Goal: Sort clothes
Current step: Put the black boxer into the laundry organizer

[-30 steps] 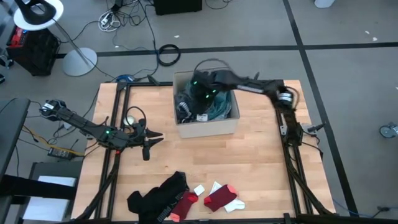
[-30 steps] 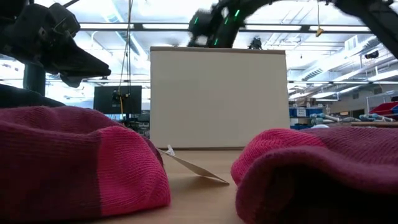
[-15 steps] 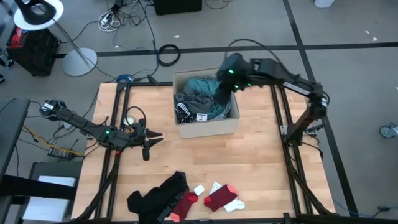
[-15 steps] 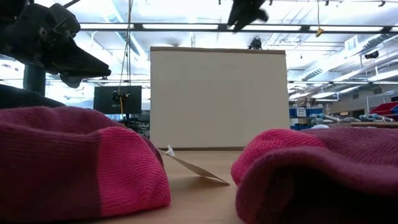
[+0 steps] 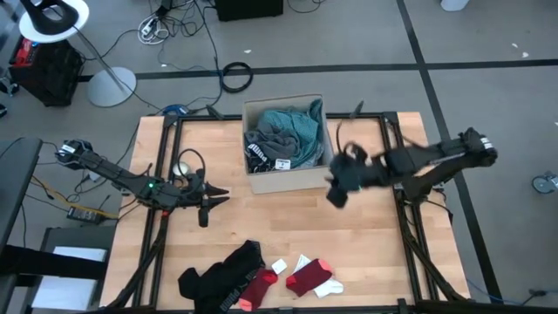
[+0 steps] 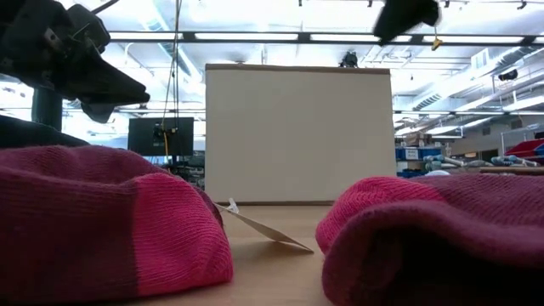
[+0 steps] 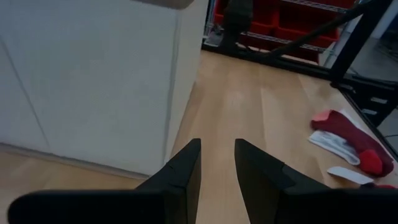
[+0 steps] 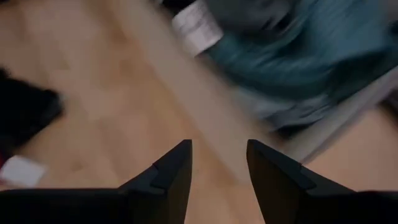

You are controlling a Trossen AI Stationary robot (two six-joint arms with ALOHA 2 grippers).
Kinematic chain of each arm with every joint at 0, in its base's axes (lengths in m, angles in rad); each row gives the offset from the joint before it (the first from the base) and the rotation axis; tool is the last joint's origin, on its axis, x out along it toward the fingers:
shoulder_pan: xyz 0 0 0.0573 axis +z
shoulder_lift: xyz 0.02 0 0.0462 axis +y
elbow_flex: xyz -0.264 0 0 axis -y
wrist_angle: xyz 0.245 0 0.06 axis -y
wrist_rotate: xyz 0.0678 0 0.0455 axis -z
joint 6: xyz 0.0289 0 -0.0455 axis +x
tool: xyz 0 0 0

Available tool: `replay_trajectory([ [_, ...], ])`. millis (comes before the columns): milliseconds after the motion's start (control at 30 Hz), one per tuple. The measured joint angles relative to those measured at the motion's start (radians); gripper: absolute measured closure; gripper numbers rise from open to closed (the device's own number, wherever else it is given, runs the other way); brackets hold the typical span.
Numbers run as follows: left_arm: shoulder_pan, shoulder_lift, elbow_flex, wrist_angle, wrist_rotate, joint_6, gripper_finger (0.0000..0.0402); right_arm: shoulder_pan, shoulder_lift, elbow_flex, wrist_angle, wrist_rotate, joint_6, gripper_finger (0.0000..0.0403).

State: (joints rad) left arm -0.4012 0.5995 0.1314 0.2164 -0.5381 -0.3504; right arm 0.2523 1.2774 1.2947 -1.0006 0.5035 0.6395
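A tan cardboard box [image 5: 301, 179] stands at the table's far middle. It holds teal [image 5: 296, 122] and grey [image 5: 266, 139] clothes, which also show in the right wrist view [image 8: 298, 56]. A black garment [image 5: 222, 270] and red-and-white socks [image 5: 309, 277] lie flat at the near edge. The socks fill the low view's foreground [image 6: 110, 221]. My right gripper [image 5: 336, 194] is open and empty above the table, just right of the box's near right corner; its fingers show apart in the right wrist view [image 8: 217, 168]. My left gripper [image 5: 220, 193] is open and empty, left of the box.
A white paper tag [image 5: 280, 266] lies between the socks and shows in the low view [image 6: 263, 228]. Bare wood lies between the box and the near-edge clothes. Black frame rails run along the table's left and right sides [image 5: 410, 227].
My right gripper has come up out of the box, swung toward the table's right edge, then gone toward the near edge. It now hangs over bare wood beside the box's near right corner. The teal garment in the box is now uncovered.
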Motion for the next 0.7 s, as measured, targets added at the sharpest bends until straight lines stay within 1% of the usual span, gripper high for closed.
replay_trajectory([
  [167, 0.0, 0.027, 0.005, -0.002, 0.005, -0.045, 0.0298, 0.142, -0.072, -0.255, 0.182, 0.041, 0.147, 0.0249],
  [300, -0.012, 0.071, 0.047, -0.025, 0.038, -0.079, 0.0298, 0.215, -0.088, -0.408, 0.302, 0.084, 0.269, 0.025],
  [367, -0.029, 0.102, 0.084, -0.074, 0.043, -0.114, 0.0298, 0.237, -0.086, -0.472, 0.345, 0.092, 0.332, 0.025],
  [467, -0.061, 0.162, 0.163, -0.207, 0.046, -0.192, 0.0298, 0.253, -0.085, -0.544, 0.401, 0.09, 0.391, 0.025],
  [533, -0.08, 0.207, 0.223, -0.311, 0.053, -0.258, 0.0298, 0.258, -0.085, -0.573, 0.402, 0.083, 0.414, 0.0251],
  [600, -0.1, 0.265, 0.286, -0.394, 0.065, -0.316, 0.0298, 0.258, -0.085, -0.585, 0.403, 0.075, 0.42, 0.0252],
  [700, -0.131, 0.355, 0.375, -0.469, 0.091, -0.382, 0.0298, 0.258, -0.086, -0.584, 0.402, 0.075, 0.415, 0.0252],
])
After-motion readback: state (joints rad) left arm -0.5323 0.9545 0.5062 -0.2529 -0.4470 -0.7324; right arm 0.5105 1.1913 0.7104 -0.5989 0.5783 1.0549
